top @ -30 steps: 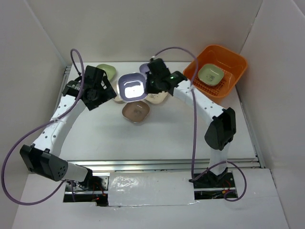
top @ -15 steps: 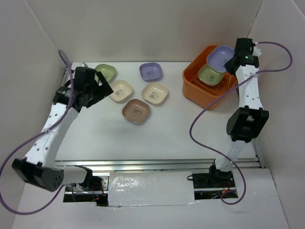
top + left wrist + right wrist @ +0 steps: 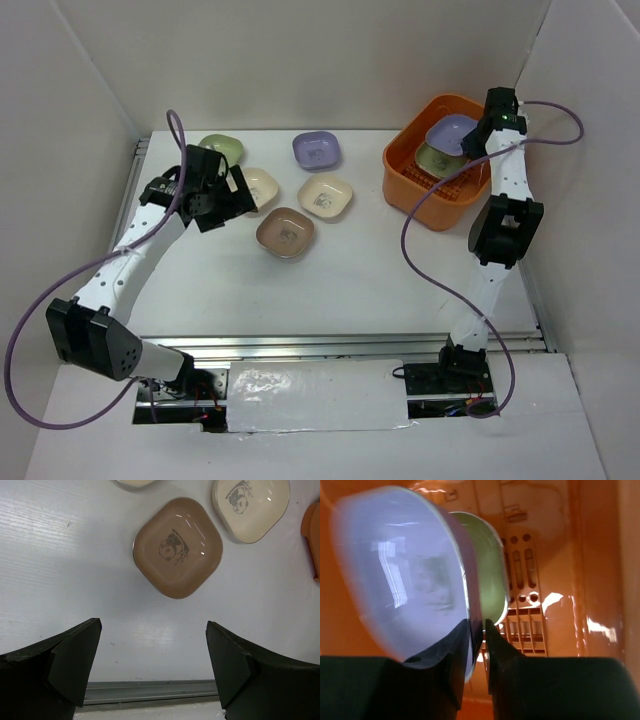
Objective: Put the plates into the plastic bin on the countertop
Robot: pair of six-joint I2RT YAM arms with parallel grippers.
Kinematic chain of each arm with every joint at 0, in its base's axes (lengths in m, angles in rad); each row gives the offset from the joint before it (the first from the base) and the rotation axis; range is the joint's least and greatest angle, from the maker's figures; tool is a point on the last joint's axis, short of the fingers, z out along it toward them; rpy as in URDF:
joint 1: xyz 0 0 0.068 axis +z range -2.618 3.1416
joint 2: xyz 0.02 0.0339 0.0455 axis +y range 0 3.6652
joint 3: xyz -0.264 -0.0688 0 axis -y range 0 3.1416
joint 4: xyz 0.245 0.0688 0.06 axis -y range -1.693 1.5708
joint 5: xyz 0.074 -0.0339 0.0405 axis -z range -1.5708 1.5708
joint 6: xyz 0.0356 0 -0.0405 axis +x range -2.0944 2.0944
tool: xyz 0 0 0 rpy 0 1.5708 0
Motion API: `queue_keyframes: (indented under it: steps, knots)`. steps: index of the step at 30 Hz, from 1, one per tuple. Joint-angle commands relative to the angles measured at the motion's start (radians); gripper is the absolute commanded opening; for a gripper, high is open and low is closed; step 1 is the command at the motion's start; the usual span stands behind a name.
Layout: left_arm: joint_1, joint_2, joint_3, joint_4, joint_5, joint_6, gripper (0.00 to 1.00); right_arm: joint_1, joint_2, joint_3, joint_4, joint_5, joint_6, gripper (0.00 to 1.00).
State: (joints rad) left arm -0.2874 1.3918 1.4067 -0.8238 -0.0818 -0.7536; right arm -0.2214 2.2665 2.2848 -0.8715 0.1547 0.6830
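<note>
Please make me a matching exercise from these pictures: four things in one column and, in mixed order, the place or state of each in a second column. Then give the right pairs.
Things
1. brown plate
2. orange bin
3. left hand
4. right hand

Places or states
A. pinches the rim of a lilac plate
B. lies flat on the white table
C. open, holding nothing
D. has a green plate inside

Pairs: 1-B, 2-D, 3-C, 4-A
</note>
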Motion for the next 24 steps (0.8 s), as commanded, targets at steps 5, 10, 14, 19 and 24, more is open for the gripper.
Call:
queue_keyframes:
  steps: [5, 10, 14, 19, 24]
  knots:
    - [-0.006, 0.076, -0.057, 0.064, 0.05, 0.03, 0.99, 0.013, -0.041, 0.061, 0.107, -0.141, -0.02, 0.85]
    - [-0.004, 0.125, -0.106, 0.148, 0.06, -0.013, 0.99, 0.062, -0.267, 0.058, 0.155, -0.149, -0.052, 1.0]
    - [-0.001, 0.177, -0.147, 0.248, 0.103, -0.122, 0.99, 0.131, -0.465, -0.007, 0.189, -0.124, -0.092, 1.0]
    - [-0.002, 0.262, -0.186, 0.353, 0.09, -0.237, 0.99, 0.246, -0.711, -0.276, 0.245, -0.227, -0.105, 1.0]
    - [-0.015, 0.37, -0.124, 0.293, -0.028, -0.306, 0.97, 0.295, -0.841, -0.453, 0.276, -0.262, -0.089, 1.0]
